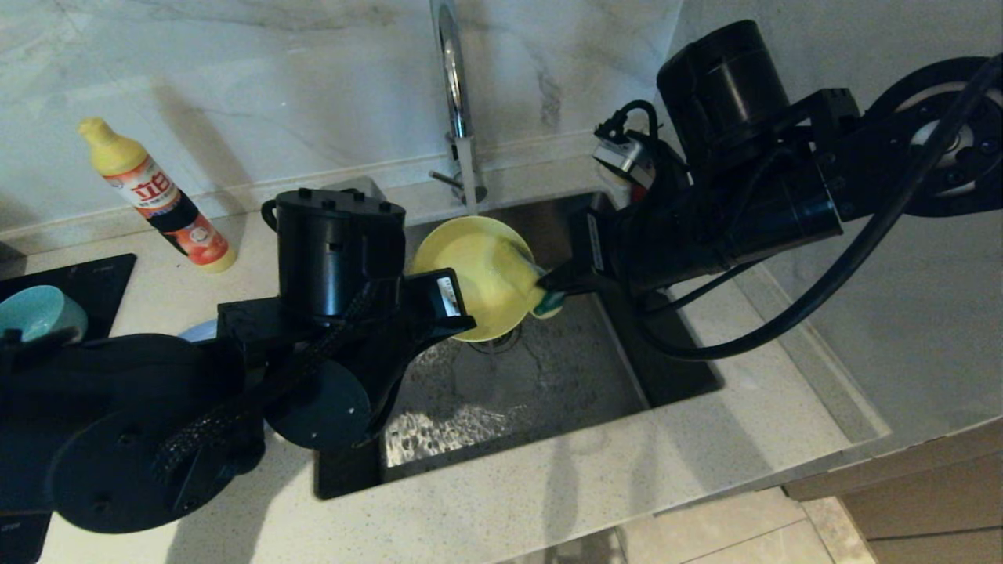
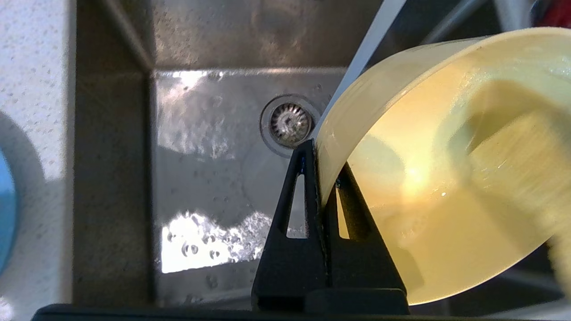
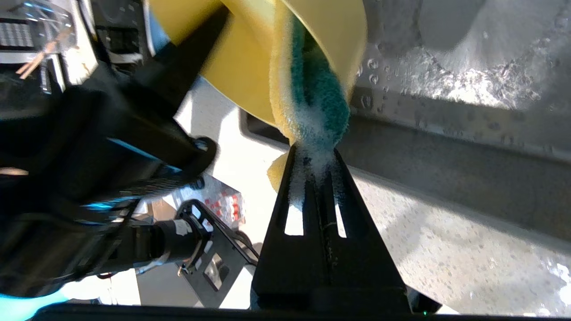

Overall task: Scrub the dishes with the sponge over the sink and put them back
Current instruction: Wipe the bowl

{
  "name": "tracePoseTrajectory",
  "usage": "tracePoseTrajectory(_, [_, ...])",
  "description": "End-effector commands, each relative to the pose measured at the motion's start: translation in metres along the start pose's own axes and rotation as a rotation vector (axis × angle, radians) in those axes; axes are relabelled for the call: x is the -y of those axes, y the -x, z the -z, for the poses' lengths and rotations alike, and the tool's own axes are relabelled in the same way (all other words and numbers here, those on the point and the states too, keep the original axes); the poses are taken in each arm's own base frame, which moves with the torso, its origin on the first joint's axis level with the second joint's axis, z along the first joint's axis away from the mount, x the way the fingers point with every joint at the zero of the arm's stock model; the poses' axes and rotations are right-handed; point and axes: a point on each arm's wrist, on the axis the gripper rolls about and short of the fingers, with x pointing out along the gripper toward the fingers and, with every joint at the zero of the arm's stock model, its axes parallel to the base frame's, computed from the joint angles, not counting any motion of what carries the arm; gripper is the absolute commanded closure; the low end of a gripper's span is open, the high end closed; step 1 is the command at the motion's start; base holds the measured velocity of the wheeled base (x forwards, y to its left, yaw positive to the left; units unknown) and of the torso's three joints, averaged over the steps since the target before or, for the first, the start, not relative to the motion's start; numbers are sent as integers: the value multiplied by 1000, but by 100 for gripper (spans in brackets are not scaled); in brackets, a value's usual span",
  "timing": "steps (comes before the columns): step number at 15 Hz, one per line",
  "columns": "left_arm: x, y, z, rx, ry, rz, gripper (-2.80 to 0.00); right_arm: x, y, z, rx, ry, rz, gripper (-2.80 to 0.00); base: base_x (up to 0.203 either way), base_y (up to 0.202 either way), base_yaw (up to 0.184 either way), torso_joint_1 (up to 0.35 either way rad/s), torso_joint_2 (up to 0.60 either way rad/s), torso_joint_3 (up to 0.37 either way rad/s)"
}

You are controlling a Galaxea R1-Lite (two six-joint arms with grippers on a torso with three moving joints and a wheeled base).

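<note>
The yellow bowl [image 1: 478, 274] hangs tilted on its side over the sink [image 1: 548, 376], under the faucet's running water [image 1: 468, 180]. My left gripper [image 1: 461, 315] [image 2: 323, 165] is shut on the bowl's rim, one finger inside and one outside. From the right, my right gripper [image 1: 551, 283] [image 3: 314, 156] is shut on the sudsy green-and-yellow sponge [image 1: 548, 302] [image 3: 319, 98]. The sponge presses against the bowl's rim and inner wall [image 3: 250, 62]. A teal-blue bowl [image 1: 35, 313] sits at the far left on a black cooktop [image 1: 86, 278]. The plate is mostly hidden behind my left arm.
The chrome gooseneck faucet [image 1: 453, 78] rises behind the sink, and the drain strainer [image 2: 290, 125] lies below the bowl. A yellow-capped dish soap bottle [image 1: 157, 196] stands on the counter at back left. The pale stone counter [image 1: 588, 486] runs along the sink's front and right.
</note>
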Motion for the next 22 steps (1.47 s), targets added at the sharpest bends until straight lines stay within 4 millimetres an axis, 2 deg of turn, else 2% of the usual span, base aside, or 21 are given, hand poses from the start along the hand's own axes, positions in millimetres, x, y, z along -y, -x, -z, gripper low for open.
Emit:
tracePoseTrajectory(1, [-3, 1, 6, -13, -13, -9, 0, -2, 4, 0, 4, 0, -9, 0, 0, 0, 0, 0, 0, 0])
tracePoseTrajectory(4, [-4, 1, 11, -27, -21, -10, 0, -6, 6, 0, 12, 10, -22, 0, 0, 0, 0, 0, 0, 0])
tracePoseTrajectory(12, [-3, 4, 4, -11, -4, -1, 0, -17, 20, 1, 23, 24, -49, 0, 0, 0, 0, 0, 0, 0])
tracePoseTrajectory(15, [-7, 3, 4, -9, 8, -14, 0, -21, 35, 1, 41, 28, -57, 0, 0, 0, 0, 0, 0, 0])
tracePoseTrajectory(22, [-38, -15, 3, -23, 33, -111, 0, -25, 73, -1, 92, 29, -57, 0, 0, 0, 0, 0, 0, 0])
